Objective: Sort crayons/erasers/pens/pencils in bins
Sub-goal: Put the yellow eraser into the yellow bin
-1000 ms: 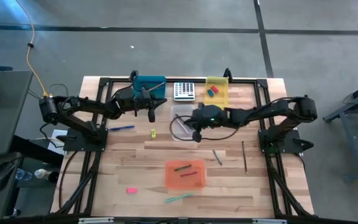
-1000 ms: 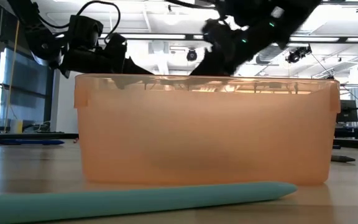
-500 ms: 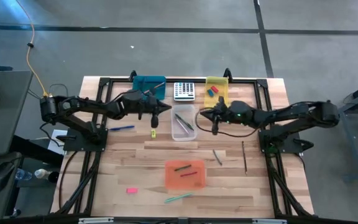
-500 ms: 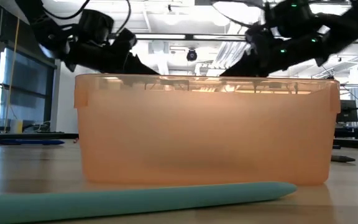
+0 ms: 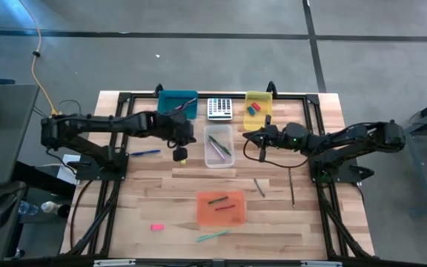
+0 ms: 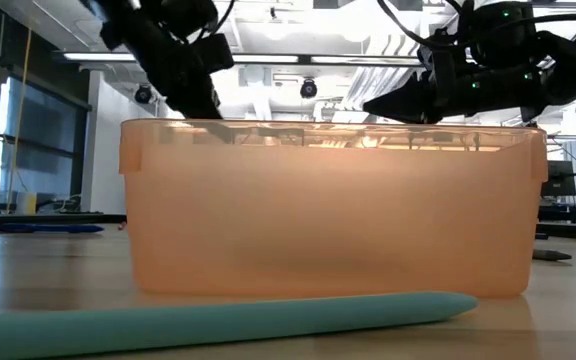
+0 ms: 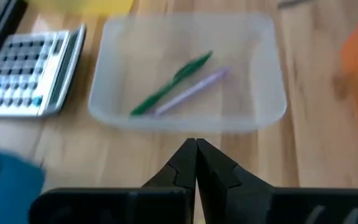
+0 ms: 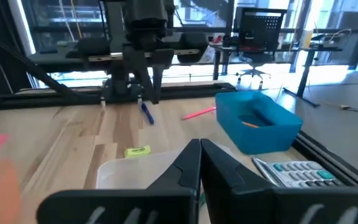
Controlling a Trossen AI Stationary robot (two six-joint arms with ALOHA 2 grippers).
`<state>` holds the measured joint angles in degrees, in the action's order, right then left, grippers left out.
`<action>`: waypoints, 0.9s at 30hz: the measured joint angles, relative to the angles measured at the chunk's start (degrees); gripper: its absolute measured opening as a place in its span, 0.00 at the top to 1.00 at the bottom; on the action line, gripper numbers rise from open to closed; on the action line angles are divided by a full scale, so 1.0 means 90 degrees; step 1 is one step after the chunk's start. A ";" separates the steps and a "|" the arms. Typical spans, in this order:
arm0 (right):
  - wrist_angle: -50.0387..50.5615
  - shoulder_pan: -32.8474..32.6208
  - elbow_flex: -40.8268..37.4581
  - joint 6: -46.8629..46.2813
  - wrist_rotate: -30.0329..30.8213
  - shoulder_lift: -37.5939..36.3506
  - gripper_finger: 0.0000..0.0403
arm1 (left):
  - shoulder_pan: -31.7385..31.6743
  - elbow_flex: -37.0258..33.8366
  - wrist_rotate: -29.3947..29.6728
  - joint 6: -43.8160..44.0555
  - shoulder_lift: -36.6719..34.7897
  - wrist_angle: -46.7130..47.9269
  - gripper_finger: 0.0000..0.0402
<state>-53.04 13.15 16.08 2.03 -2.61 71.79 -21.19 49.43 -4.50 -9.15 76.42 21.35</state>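
My left gripper pinched shut, empty, hanging high and off to one side of yellow-green eraser on bare wood beside clear bin. My right gripper also shut, empty, between clear bin and yellow bin. Step in hand, my guess: picking up that eraser. Next move needs fingers spread first, then descent over eraser, then carry to yellow bin where other erasers lie. Eraser small block; long axis looks set toward table's near edge, hard to confirm. Green pen and purple pen lie slantwise in clear bin.
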 joint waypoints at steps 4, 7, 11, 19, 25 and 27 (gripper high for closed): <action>0.0002 -0.0002 0.0000 0.0172 0.0002 0.0000 1.00 | 0.0002 0.0262 0.0103 0.0889 0.0000 0.0737 1.00; 0.0026 -0.0005 0.0000 0.0164 0.0002 0.0000 1.00 | -0.0008 0.0289 0.0102 0.1815 0.0000 0.1173 1.00; 0.0083 -0.0004 0.0000 0.0209 0.0004 0.0000 1.00 | -0.0095 0.0289 0.0597 0.2674 0.0000 0.2073 1.00; 0.0198 -0.0005 0.0000 0.0327 0.0005 0.0002 1.00 | -0.0309 0.0206 0.1233 0.3059 0.0002 0.2422 1.00; 0.0368 -0.0005 0.0000 0.0160 0.0080 0.0005 1.00 | -0.0066 -0.0675 0.1013 0.2618 -0.0074 0.1087 1.00; 0.0415 -0.0007 0.0000 0.0104 0.0353 0.0005 1.00 | 0.0006 -0.1032 0.0878 0.2531 -0.0160 0.0340 1.00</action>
<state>-49.31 13.08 16.08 2.96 0.56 71.83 -21.14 40.14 3.40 13.63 74.98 24.41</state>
